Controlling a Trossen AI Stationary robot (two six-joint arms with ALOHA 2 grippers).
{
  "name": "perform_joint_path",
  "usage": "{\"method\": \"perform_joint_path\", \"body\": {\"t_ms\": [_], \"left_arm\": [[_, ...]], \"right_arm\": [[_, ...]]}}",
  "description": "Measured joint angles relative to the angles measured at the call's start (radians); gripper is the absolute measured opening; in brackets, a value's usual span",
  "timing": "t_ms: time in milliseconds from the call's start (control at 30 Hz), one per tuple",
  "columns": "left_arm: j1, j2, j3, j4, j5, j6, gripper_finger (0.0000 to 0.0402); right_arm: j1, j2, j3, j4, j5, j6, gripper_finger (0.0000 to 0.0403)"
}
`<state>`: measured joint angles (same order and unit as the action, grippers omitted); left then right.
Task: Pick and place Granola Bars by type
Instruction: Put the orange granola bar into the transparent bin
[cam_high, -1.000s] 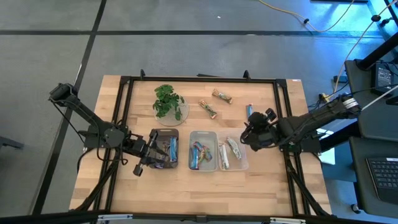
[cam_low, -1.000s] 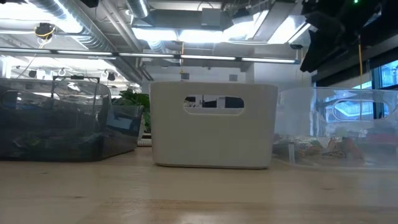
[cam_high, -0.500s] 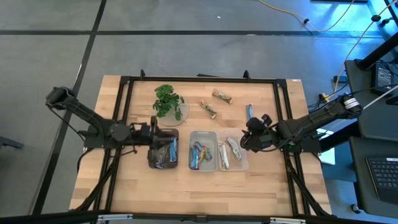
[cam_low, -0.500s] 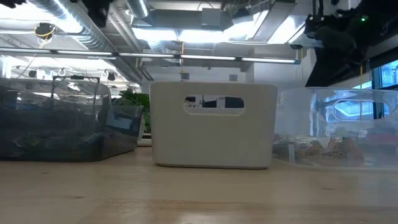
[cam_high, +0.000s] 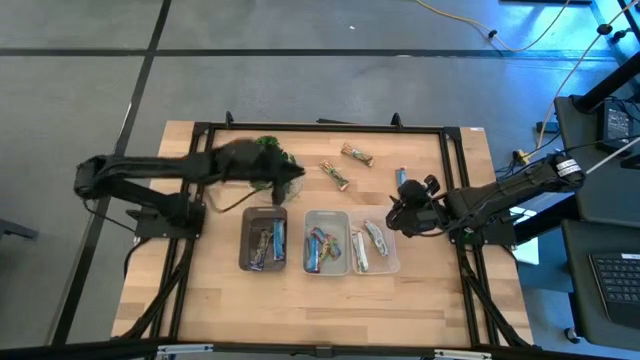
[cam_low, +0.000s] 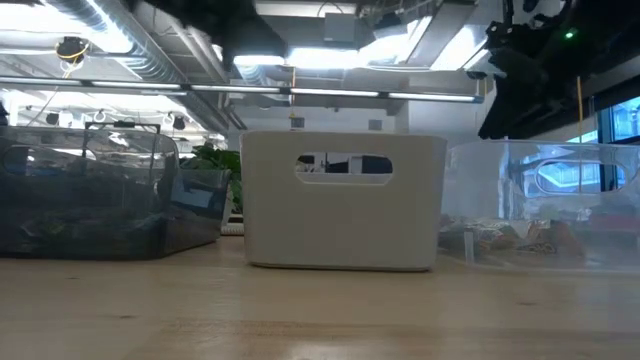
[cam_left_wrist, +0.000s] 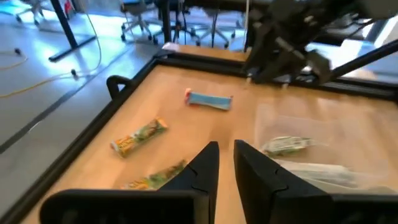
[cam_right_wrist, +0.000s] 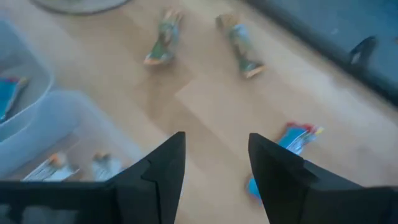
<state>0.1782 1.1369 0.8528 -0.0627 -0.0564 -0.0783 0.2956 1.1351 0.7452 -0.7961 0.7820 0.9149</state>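
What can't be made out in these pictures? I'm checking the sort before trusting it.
- Left hand: motion-blurred in the high view, hiding most of the plant.
- Bars in the dark bin: too small from above; murky through its wall in the low view.
- Blue bar: partly behind the right hand in its wrist view.

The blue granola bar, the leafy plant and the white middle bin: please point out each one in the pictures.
blue granola bar (cam_left_wrist: 209, 100), left wrist view, middle of its wrapper.
leafy plant (cam_high: 268, 146), high view, visible leaves beside the arm.
white middle bin (cam_low: 344, 215), low view, front wall under the handle slot.
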Motion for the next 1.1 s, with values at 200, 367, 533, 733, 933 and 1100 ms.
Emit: {"method": "perform_joint_path", "body": {"t_ms": [200, 367, 533, 733, 933, 1100], "left_arm": [[0.185, 0.237, 0.189, -0.110, 0.188, 0.073, 0.0025], [0.248, 0.409, 0.343, -0.221, 0.273, 0.135, 0.0016], [0.252, 0.493, 0.472, -0.340, 0.236, 0.232, 0.0011], [0.248, 0.509, 0.496, -0.300, 0.117, 0.250, 0.0016], [0.247, 0.510, 0.496, -0.277, 0.029, 0.249, 0.0015], [0.247, 0.510, 0.496, -0.277, 0.028, 0.249, 0.0022]], "right_arm": [[-0.062, 0.000, 0.000, 0.023, -0.006, -0.087, 0.0179], [-0.071, 0.001, 0.000, 0.018, -0.087, -0.089, 0.0179], [-0.071, 0.001, 0.000, 0.022, -0.146, -0.058, 0.0179], [-0.071, 0.001, 0.000, 0.023, -0.148, -0.030, 0.0179], [-0.071, 0.001, 0.000, 0.030, -0.148, -0.030, 0.0179], [-0.071, 0.001, 0.000, 0.030, -0.148, -0.032, 0.0179]]}}
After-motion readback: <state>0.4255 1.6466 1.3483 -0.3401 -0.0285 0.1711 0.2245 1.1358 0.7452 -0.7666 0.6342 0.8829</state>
